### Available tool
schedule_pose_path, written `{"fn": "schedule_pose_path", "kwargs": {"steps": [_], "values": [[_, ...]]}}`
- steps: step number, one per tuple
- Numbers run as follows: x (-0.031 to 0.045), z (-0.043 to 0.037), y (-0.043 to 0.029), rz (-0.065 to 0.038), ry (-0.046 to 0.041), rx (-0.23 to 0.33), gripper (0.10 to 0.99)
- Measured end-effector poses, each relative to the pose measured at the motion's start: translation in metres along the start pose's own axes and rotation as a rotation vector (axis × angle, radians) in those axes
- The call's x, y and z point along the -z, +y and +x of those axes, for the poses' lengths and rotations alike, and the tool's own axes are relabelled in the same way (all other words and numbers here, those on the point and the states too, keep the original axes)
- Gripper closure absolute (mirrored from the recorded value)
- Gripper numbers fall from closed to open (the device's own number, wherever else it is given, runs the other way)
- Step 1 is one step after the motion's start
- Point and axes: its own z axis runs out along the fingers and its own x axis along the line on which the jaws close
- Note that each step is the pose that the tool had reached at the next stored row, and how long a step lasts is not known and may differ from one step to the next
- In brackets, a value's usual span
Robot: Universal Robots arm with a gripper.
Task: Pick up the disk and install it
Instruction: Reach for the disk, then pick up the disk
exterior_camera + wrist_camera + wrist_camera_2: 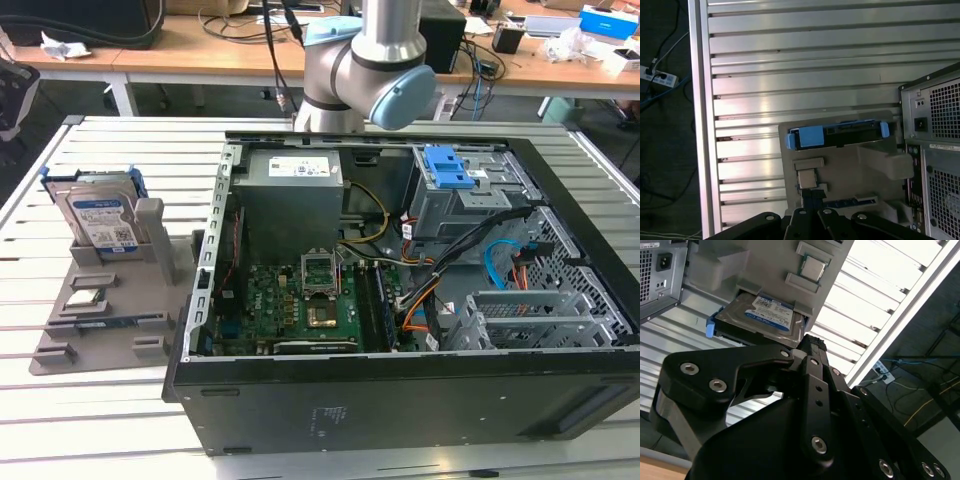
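Exterior view's left: the disk (pixel 100 218) stands on edge in a grey holder (pixel 152 232) on the worktop (pixel 130 150). The gripper (pixel 812 342) hangs clear of it; how far open, I cannot tell.

We find no print that we can read with certainty. The disk (pixel 103 222), standing in the grey holder (pixel 110 335) at the exterior view's left, carries a white-and-blue label with barcodes and lines of small print. In the second wrist view we see the same label, its words too fine for us to make out. Inside the computer case (pixel 400 400) a white sticker (pixel 300 168) lies on the power supply (pixel 290 210). Another small one sits on the drive cage (pixel 470 205) beside the blue latch (pixel 447 168). In the first wrist view a narrow white strip (pixel 941 147) crosses the back of the case.
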Motion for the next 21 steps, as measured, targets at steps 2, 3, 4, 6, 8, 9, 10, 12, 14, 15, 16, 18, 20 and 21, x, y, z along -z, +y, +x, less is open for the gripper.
{"fn": "schedule_pose_path", "kwargs": {"steps": [2, 3, 4, 6, 8, 9, 10, 12, 14, 15, 16, 18, 20, 21], "values": [[-0.0008, -0.0047, 0.0024, 0.004, -0.0002, 0.000, 0.980], [-0.0012, -0.0069, 0.0037, 0.005, -0.0004, 0.000, 0.980], [-0.0014, -0.0093, 0.0053, 0.008, -0.0002, 0.000, 0.980], [-0.0021, -0.0137, 0.0081, 0.011, -0.0004, 0.000, 0.980], [-0.0023, -0.0153, 0.0092, 0.012, -0.0005, 0.000, 0.980], [-0.0022, -0.0152, 0.0092, 0.012, -0.0004, 0.000, 0.980], [-0.0022, -0.0154, 0.0092, 0.012, -0.0004, 0.000, 0.980], [-0.0022, -0.0154, 0.0092, 0.012, -0.0004, 0.000, 0.980], [-0.0022, -0.0154, 0.0092, 0.012, -0.0004, 0.000, 0.980], [-0.0022, -0.0154, 0.0092, 0.012, -0.0004, 0.000, 0.980], [-0.0022, -0.0154, 0.0092, 0.012, -0.0004, 0.000, 0.980], [-0.0022, -0.0154, 0.0092, 0.012, -0.0004, 0.000, 0.980], [-0.0022, -0.0155, 0.0092, 0.012, -0.0004, 0.001, 0.980], [-0.0022, -0.0155, 0.0092, 0.011, 0.0001, 0.017, 0.980]]}}
